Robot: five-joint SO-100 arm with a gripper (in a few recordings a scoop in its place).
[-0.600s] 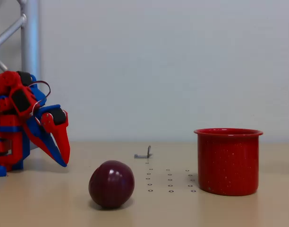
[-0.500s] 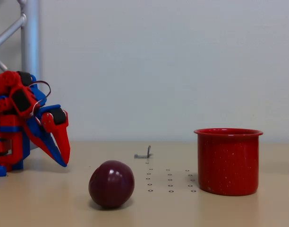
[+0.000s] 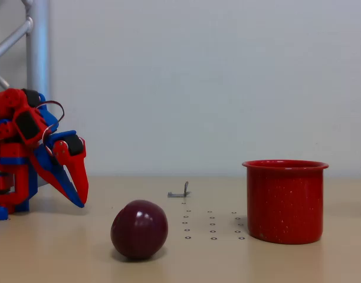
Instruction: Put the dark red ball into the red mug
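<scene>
From the fixed view I see the red and blue arm folded low at the left edge of the picture, in front of a grey metal post. Its tool points down and to the right, with the tips hanging just above the worktop. The red finger and the blue finger lie close together and meet at the tip, so I read the tool as narrow, with nothing between the fingers.

The dark red ball rests on the worktop right of the tool and nearer the camera, apart from it. It is glossy and slightly egg-shaped.

The red mug stands upright on the worktop at the right, well apart from the ball. It has fine white speckles and a rolled rim; I cannot see inside it from this low angle.

Between ball and mug, the worktop carries a grid of small dark rings. Behind them lies a small grey metal bracket. A plain pale wall fills the background.
</scene>
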